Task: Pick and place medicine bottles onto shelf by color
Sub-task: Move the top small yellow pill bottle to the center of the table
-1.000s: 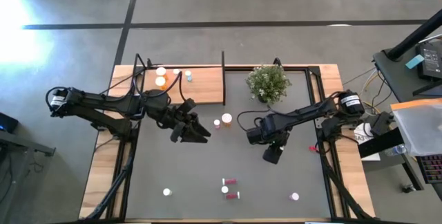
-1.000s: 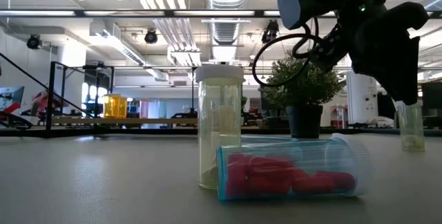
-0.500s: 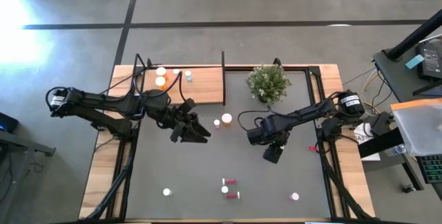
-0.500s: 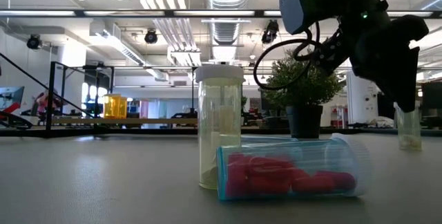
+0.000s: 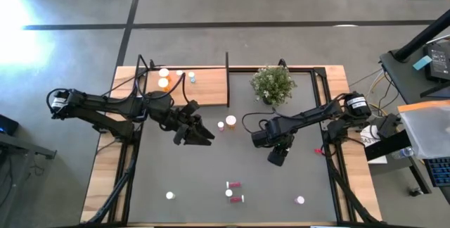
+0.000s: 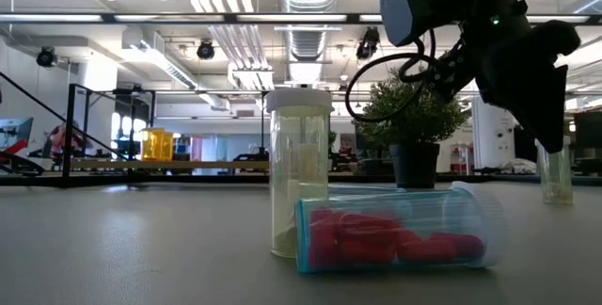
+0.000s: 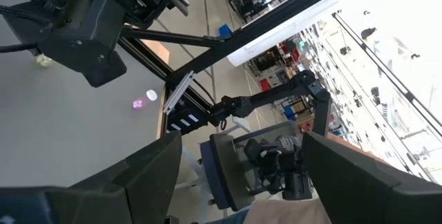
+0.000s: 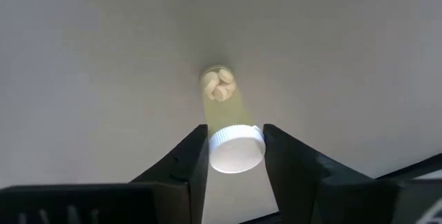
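My right gripper (image 5: 277, 157) (image 8: 235, 140) is at the mat's middle right, shut on a small yellow bottle (image 8: 222, 106) with a white cap, which also shows in the low view (image 6: 557, 175). My left gripper (image 5: 202, 136) (image 7: 242, 148) is open and empty, just near the shelf (image 5: 204, 91), a light-brown board with a dark upright edge (image 5: 227, 70). Two orange bottles (image 5: 163, 78), a pale one and a blue one (image 5: 192, 78) stand on the shelf. An orange bottle (image 5: 230, 121) and a red one (image 5: 221, 125) stand on the mat between the grippers. My right gripper pinches the yellow bottle's white cap (image 8: 215, 151) between its two fingers, one on each side. The fingers come from above, pointing down. The bottle stays upright below them; I cannot tell whether its base (image 8: 219, 84) is clear of the mat.
A green potted plant (image 5: 273, 84) stands far of my right gripper. Near the front edge are two lying red bottles (image 5: 235, 191), a yellow upright one (image 6: 299, 173), another yellow one (image 5: 169, 195) and a pink one (image 5: 299, 200). A small red object (image 5: 318, 150) lies at the right.
My right gripper has shifted a little toward the table's left with the yellow bottle, which has stayed upright between its fingers.
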